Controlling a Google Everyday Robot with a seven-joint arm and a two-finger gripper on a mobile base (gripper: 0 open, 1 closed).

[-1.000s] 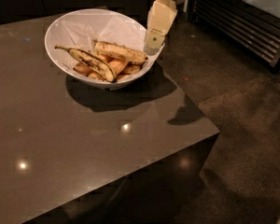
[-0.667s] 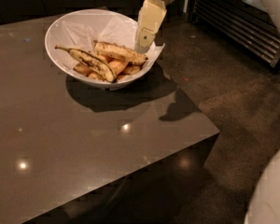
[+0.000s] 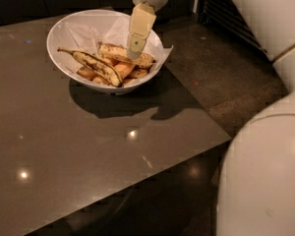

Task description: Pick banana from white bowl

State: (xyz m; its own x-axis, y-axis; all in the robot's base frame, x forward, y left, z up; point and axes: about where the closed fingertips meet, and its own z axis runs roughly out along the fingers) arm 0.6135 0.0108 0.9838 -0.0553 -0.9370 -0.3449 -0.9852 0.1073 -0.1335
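- The tool (image 3: 134, 49) has moved from beside the rim to over the white bowl (image 3: 54, 38).
- Its tip is still above the banana (image 3: 113, 52), which lies in the bowl.
- I cannot tell if it is open or closed; the grasp seems near.

Glossy table (image 3: 64, 156) — matt claw (image 3: 133, 52) over bowl (image 3: 55, 31)

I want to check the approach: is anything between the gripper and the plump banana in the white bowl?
Nothing visible. The gripper is still above the banana, which lies uncovered on top in the white bowl.
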